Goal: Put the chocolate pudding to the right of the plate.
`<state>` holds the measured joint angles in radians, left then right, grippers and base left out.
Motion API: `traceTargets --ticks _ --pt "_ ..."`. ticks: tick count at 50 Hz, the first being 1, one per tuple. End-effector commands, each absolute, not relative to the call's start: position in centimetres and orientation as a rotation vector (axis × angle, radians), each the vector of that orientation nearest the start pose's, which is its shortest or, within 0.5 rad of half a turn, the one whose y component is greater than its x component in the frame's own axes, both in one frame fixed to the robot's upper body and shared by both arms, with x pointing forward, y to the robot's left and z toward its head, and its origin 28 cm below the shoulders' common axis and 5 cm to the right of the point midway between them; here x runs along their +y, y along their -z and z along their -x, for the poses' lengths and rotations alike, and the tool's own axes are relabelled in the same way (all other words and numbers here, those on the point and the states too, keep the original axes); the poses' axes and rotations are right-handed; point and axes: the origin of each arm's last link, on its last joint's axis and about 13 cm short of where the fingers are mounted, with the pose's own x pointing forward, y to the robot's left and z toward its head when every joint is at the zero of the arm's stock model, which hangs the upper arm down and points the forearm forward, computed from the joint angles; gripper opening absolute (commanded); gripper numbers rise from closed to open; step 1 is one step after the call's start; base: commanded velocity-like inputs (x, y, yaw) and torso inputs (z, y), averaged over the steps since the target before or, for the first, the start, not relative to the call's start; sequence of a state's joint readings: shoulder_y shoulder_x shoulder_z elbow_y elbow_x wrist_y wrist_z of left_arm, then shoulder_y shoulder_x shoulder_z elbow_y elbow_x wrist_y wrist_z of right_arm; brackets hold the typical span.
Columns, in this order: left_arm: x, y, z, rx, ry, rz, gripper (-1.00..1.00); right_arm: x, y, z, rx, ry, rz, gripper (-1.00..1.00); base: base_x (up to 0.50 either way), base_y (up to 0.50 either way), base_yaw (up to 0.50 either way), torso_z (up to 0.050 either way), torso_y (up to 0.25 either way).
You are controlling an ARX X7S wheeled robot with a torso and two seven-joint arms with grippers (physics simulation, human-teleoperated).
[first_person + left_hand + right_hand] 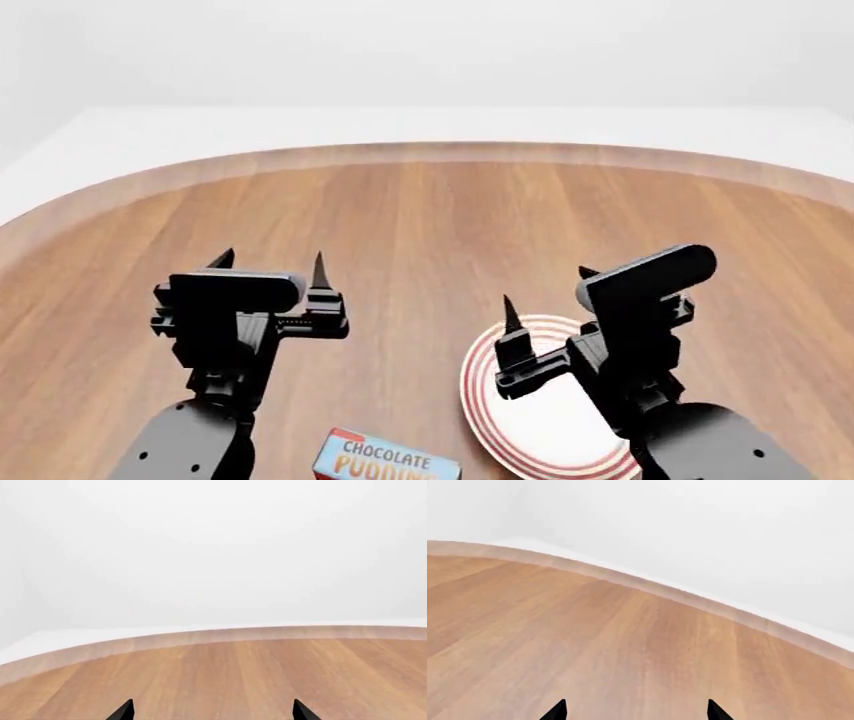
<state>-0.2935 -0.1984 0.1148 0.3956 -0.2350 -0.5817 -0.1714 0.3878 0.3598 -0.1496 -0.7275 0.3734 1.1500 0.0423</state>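
Nothing done yet: chocolate pudding sits left of plate, untouched. My left gripper and right gripper both spread wide, empty. Pick and carry remain.

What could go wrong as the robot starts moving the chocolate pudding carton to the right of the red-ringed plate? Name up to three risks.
1. The teal-blue chocolate pudding carton lies left of the round white red-ringed plate, so carrying it across could clip the plate.
2. The open right hand hovers over the plate and could knock it when lowering.
3. The carton sits at the head view's bottom edge, partly cut off, so aiming a grasp may be unreliable.
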Motion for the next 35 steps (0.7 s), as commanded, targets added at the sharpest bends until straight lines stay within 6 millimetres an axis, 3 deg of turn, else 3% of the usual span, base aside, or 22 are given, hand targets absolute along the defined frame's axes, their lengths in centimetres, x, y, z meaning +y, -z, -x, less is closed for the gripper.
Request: traceTargets --ticks 1,7,12,35 --pt "21.5 -12.3 -25.4 -0.075 0.028 -0.024 1.0 -12.3 -17.4 -21.2 0.21 -0.354 0.315 1.0 0.0 0.0 0.0 0.0 0.0" --pt "21.6 -12.3 -25.4 -0.072 0.022 -0.021 1.0 -13.0 -18.6 -20.6 0.333 -0.495 0.39 1.0 0.0 0.0 0.0 0.0 0.0" --pt "21.7 -12.2 -25.5 -0.071 0.02 -0.023 1.0 -13.3 -19.2 -20.4 0.331 -0.606 0.405 1.0 0.0 0.0 0.0 0.0 0.0" --pt "21.7 -12.0 -25.6 -0.066 0.018 -0.02 1.0 -13.1 -18.0 -19.3 0.441 -0.864 0.555 1.0 0.0 0.0 0.0 0.0 0.0"
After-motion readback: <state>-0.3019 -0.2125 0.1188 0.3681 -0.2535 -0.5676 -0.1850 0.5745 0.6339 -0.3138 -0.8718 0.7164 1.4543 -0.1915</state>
